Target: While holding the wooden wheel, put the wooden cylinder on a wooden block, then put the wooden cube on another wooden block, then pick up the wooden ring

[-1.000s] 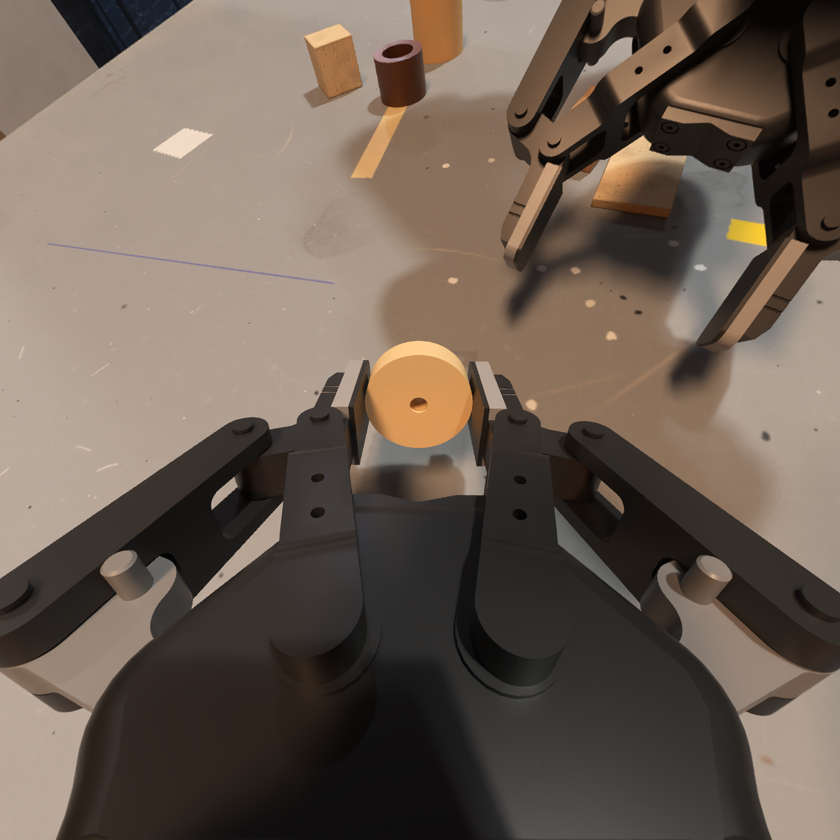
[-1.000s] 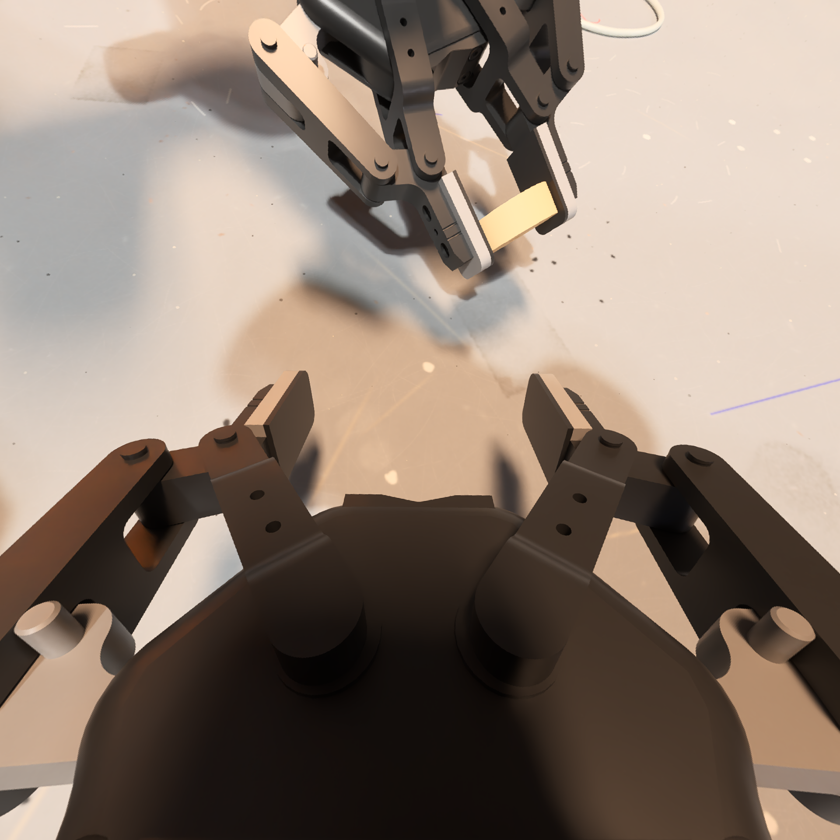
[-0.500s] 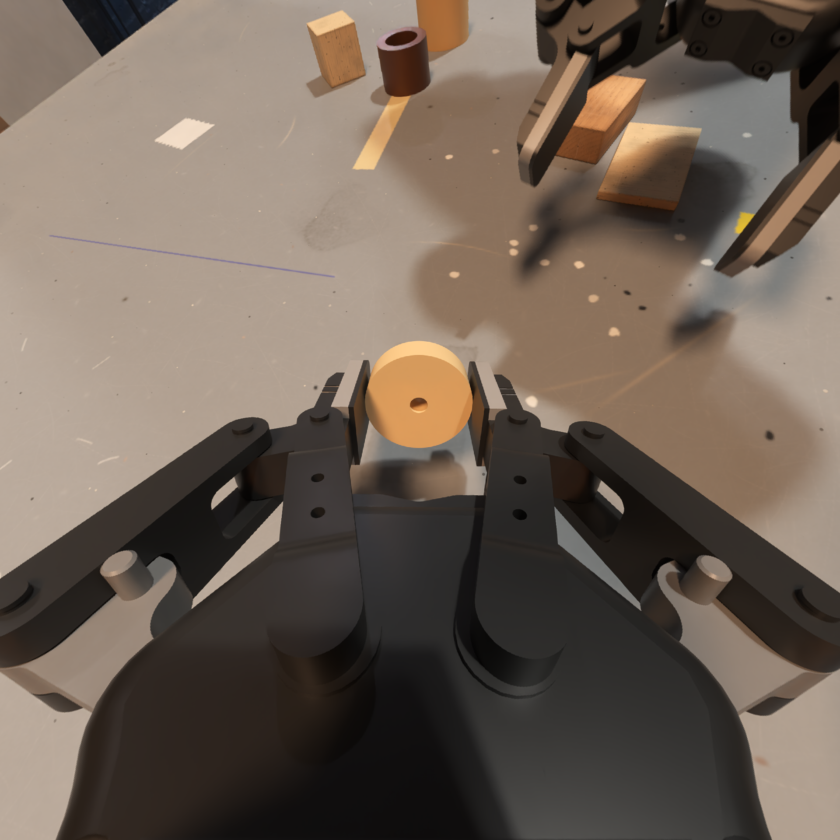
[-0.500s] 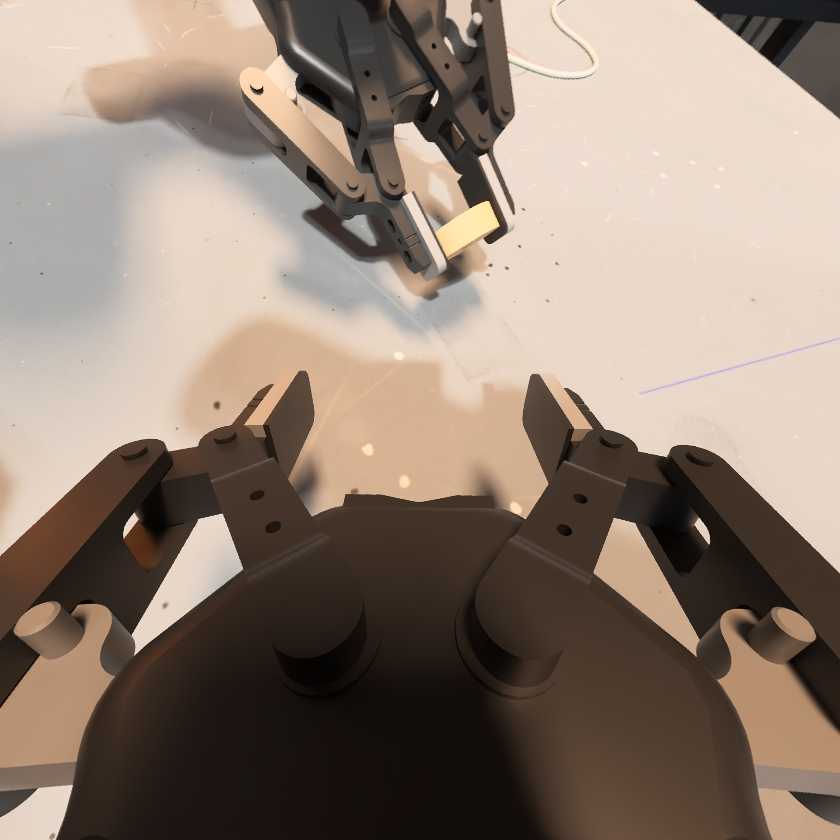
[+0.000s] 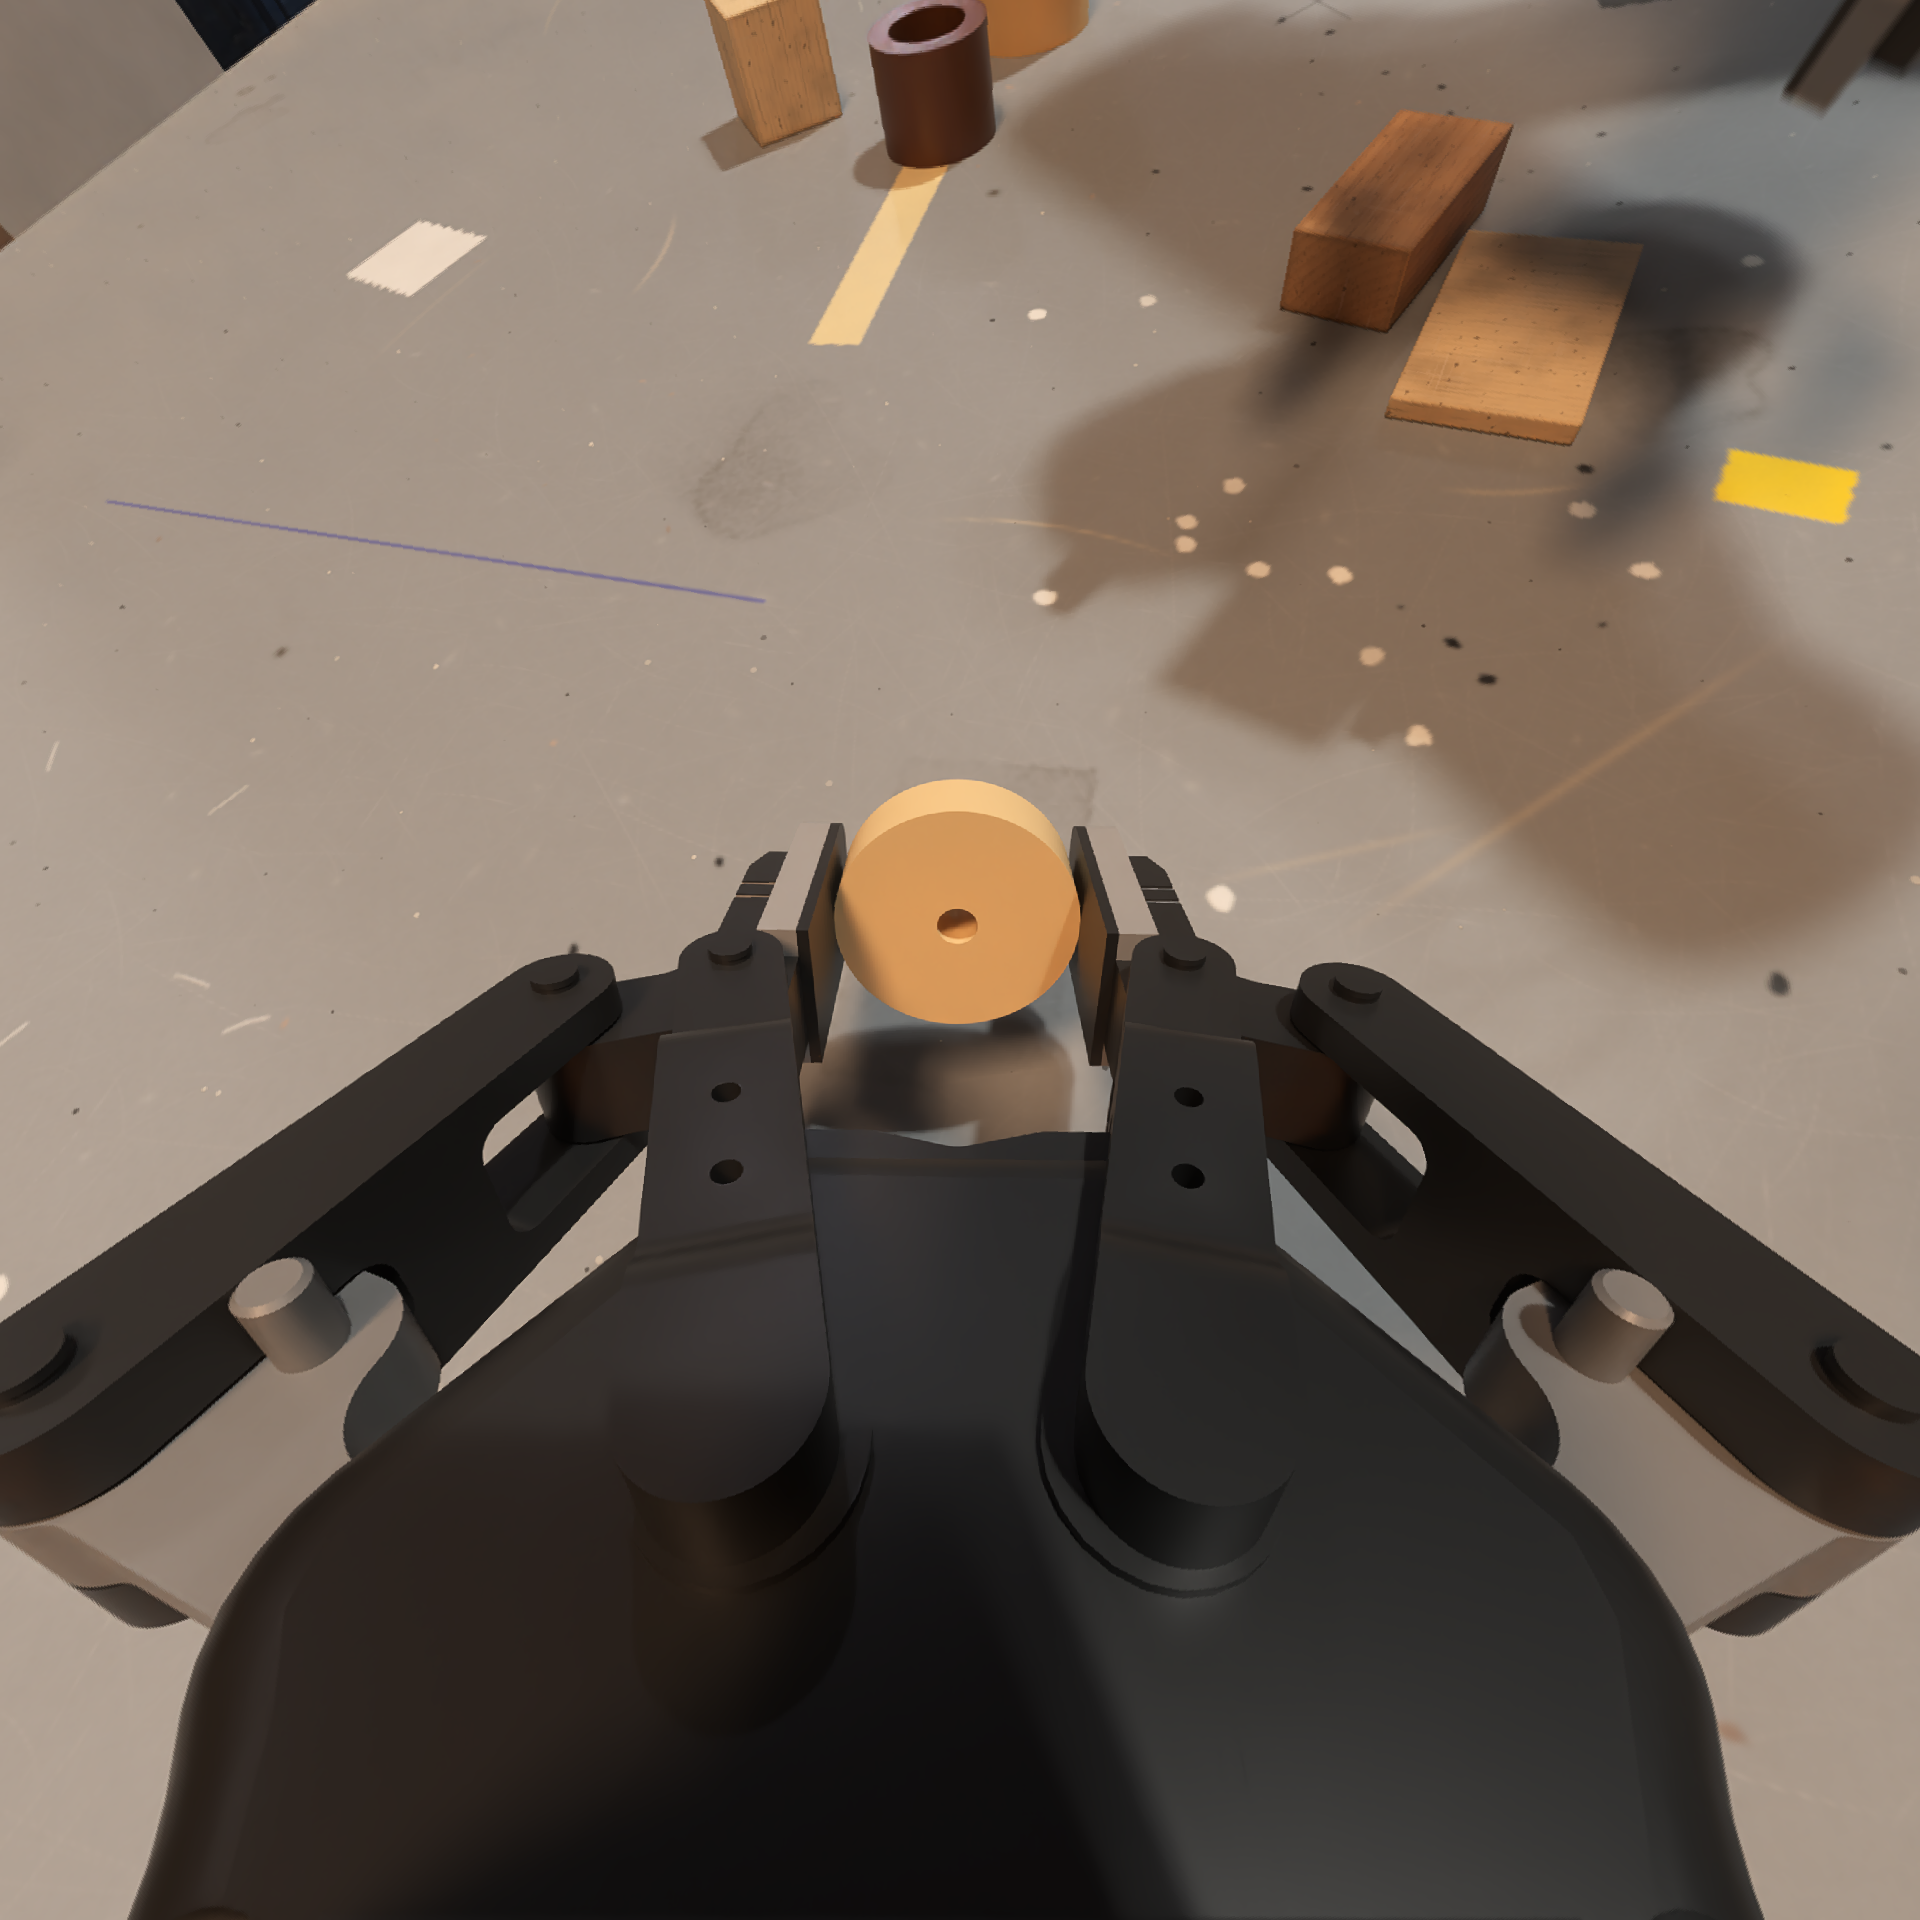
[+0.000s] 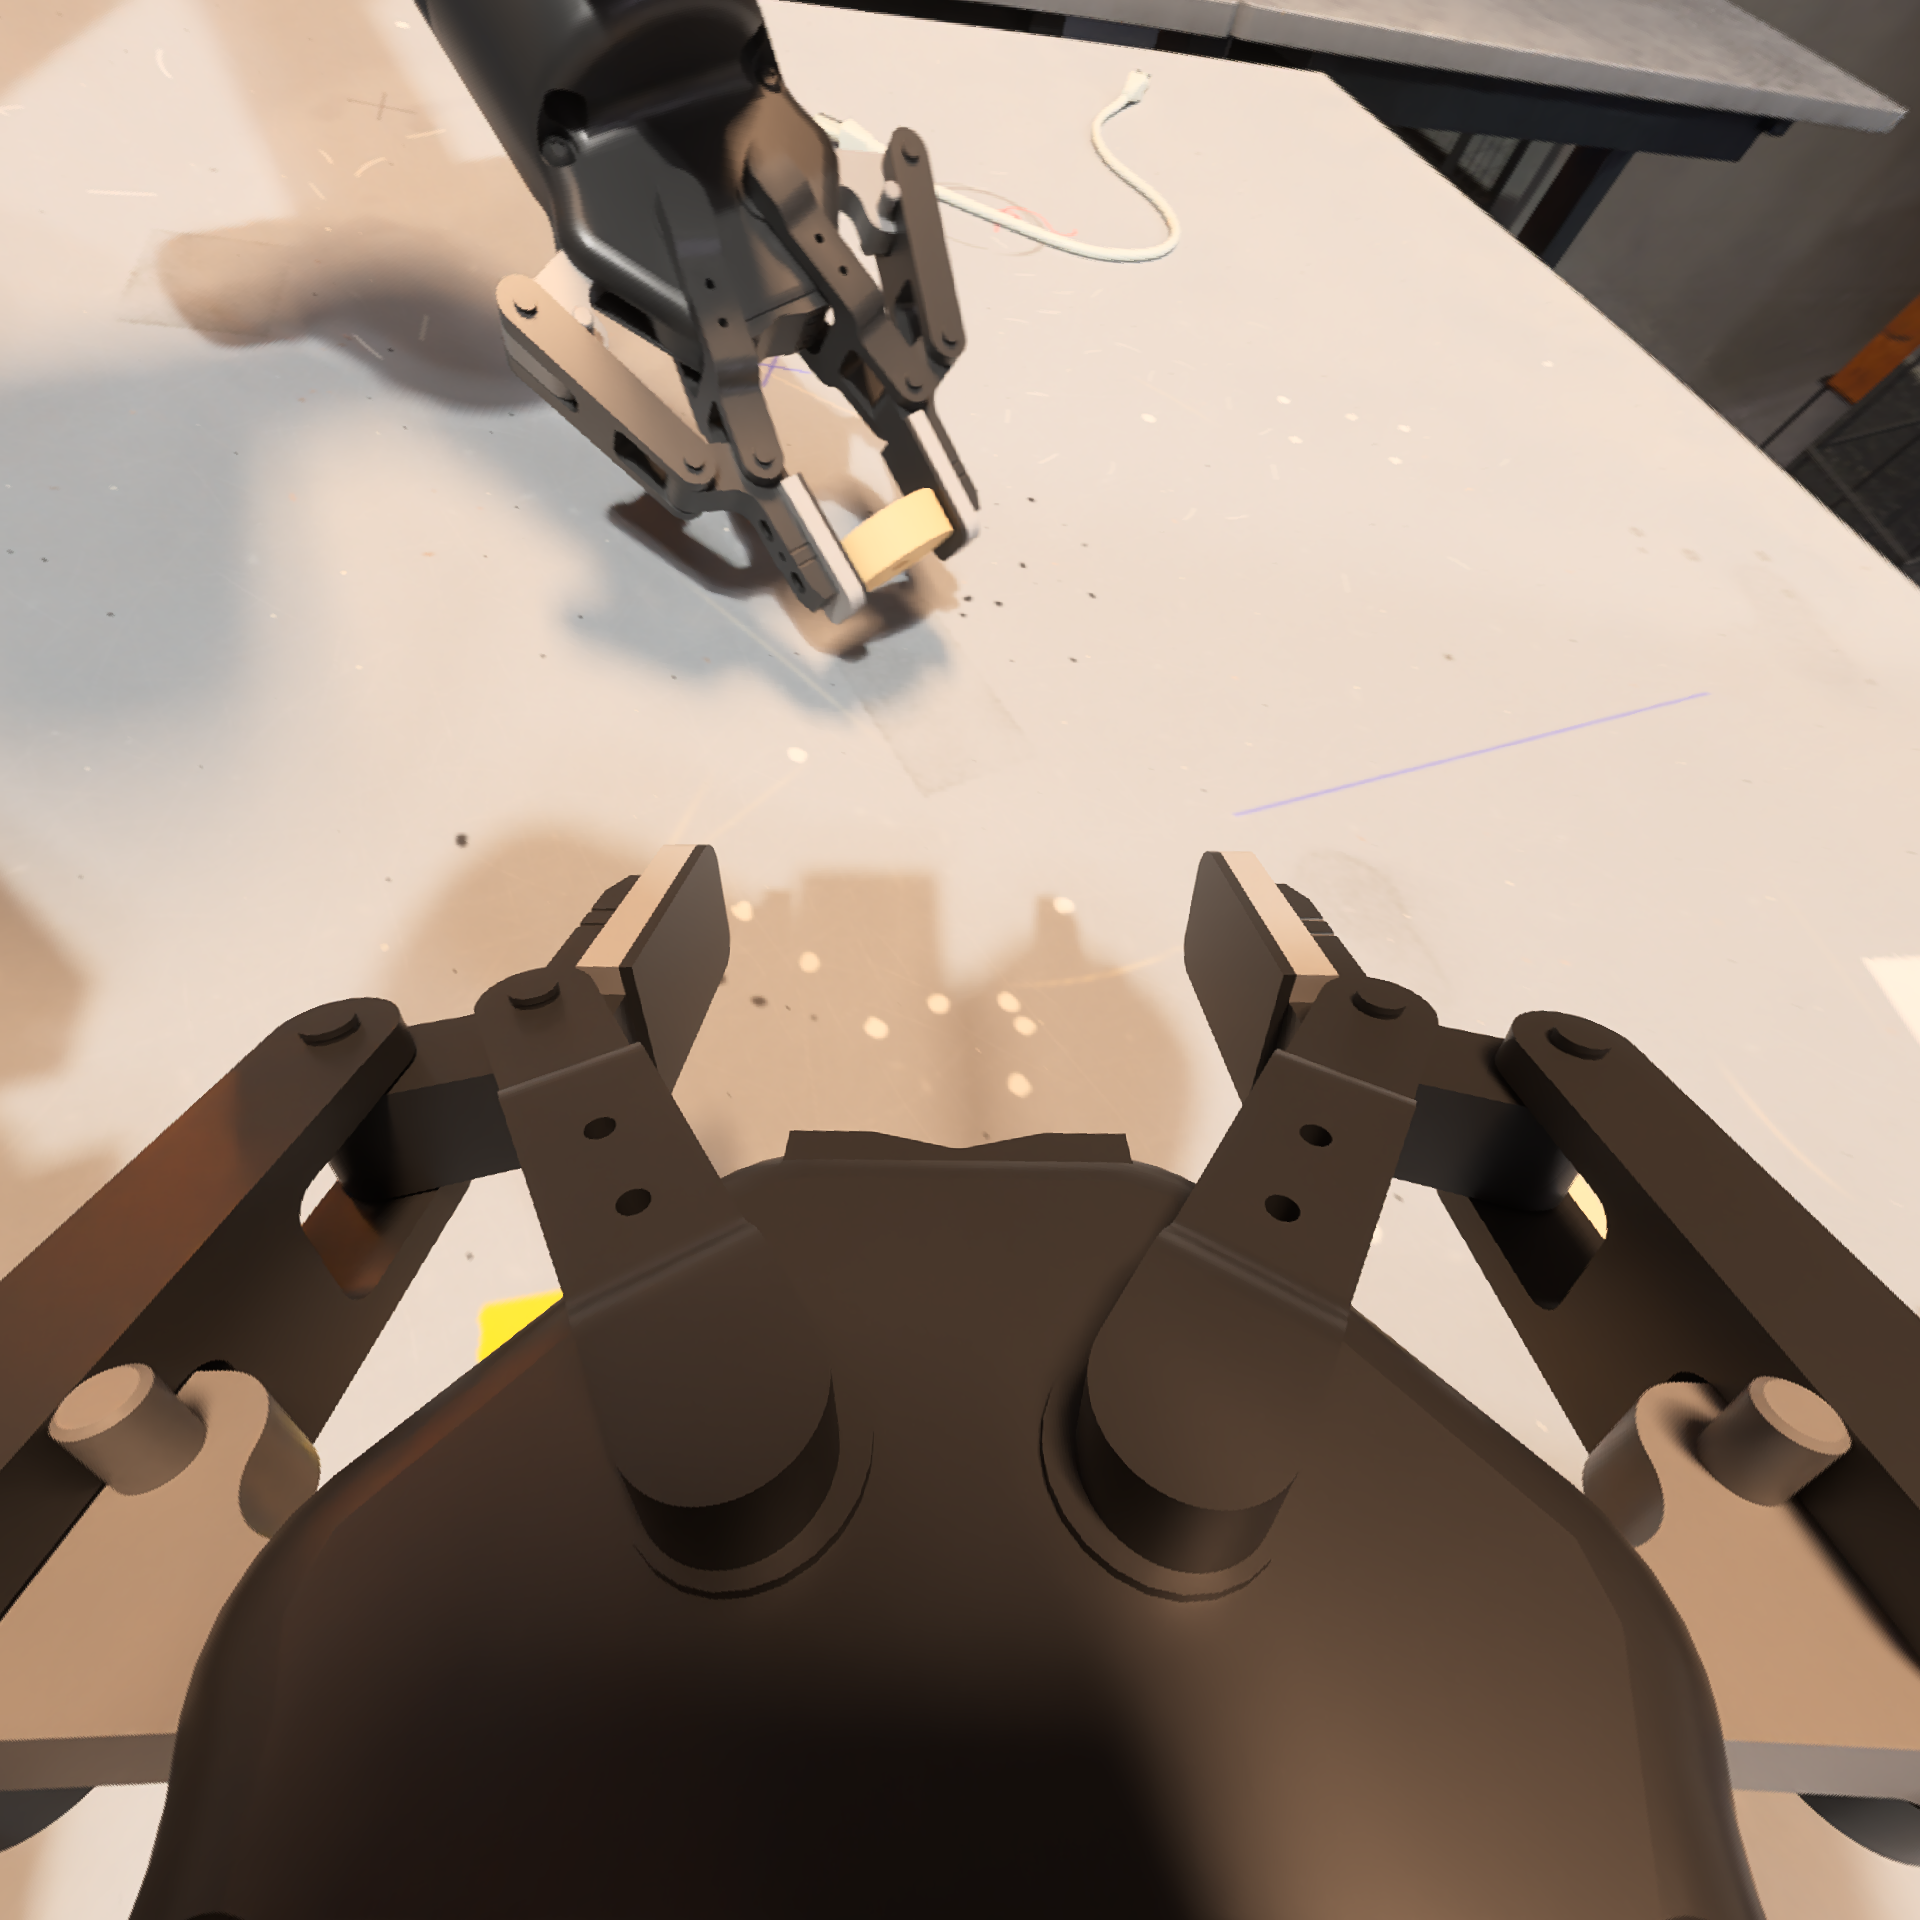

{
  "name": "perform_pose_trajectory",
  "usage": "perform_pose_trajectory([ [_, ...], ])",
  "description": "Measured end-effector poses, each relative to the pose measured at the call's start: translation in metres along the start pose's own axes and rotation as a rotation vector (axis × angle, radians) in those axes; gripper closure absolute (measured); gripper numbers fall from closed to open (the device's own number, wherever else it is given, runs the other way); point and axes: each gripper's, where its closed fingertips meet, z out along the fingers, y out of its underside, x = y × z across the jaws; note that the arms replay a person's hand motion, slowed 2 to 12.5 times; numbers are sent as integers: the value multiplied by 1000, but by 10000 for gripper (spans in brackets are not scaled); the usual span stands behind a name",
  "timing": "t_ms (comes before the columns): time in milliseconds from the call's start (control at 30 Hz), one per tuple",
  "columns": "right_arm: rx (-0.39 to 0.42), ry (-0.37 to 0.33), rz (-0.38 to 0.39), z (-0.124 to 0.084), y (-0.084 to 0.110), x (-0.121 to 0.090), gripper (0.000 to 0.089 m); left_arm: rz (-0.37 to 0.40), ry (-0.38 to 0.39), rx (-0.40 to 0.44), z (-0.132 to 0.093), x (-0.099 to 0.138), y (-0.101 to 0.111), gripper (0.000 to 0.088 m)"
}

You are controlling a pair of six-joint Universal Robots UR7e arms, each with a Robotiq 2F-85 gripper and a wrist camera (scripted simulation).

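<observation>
My left gripper (image 5: 956, 883) is shut on the tan wooden wheel (image 5: 956, 925) and holds it just above the table. Both also show far off in the right wrist view, the gripper (image 6: 904, 551) and the wheel (image 6: 896, 538). At the far edge of the left wrist view stand a small light wooden cube (image 5: 774, 68), a dark brown ring (image 5: 930, 88) and an orange cylinder (image 5: 1034, 21), cut off by the frame. To the right lie a dark brown block (image 5: 1392, 218) and a flat light block (image 5: 1517, 332), touching. My right gripper (image 6: 956, 935) is open and empty above the table.
A tan tape strip (image 5: 878, 255), a white patch (image 5: 416, 258) and a yellow tape piece (image 5: 1785, 486) mark the grey table. A white cable (image 6: 1127, 197) lies beyond the left arm. The table's edge (image 6: 1621, 312) runs at the right in the right wrist view.
My right gripper, still open, has risen and pulled back from the left gripper, almost leaving the left wrist view and uncovering the two blocks. The left gripper has kept still with the wheel.
</observation>
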Motion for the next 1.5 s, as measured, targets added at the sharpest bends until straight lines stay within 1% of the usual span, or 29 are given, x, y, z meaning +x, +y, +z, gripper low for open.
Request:
perform_pose_trajectory([
  [200,-14,73,-29,-39,6,30,179,-4,-5,-6,0,-1,1,502],
  [367,-40,146,-44,-75,15,63,226,-9,-6,-6,-1,-1,1,502],
  [500,-71,193,-37,-103,26,91,250,-13,-4,-6,-1,-2,1,502],
  [667,-112,218,-8,-135,41,124,256,-17,1,-7,-1,-1,1,502],
  [833,-154,221,40,-157,55,157,256,-20,7,-13,0,-1,2,502],
  [967,-202,213,83,-168,70,181,239,-21,12,-22,1,-1,3,502],
  [1133,-286,176,126,-173,91,204,183,-21,17,-36,2,0,5,502],
  [1333,-391,124,165,-170,116,222,120,-22,18,-55,4,0,7,502],
  [1500,-471,89,180,-164,134,231,80,-23,13,-68,5,-1,8,502],
])
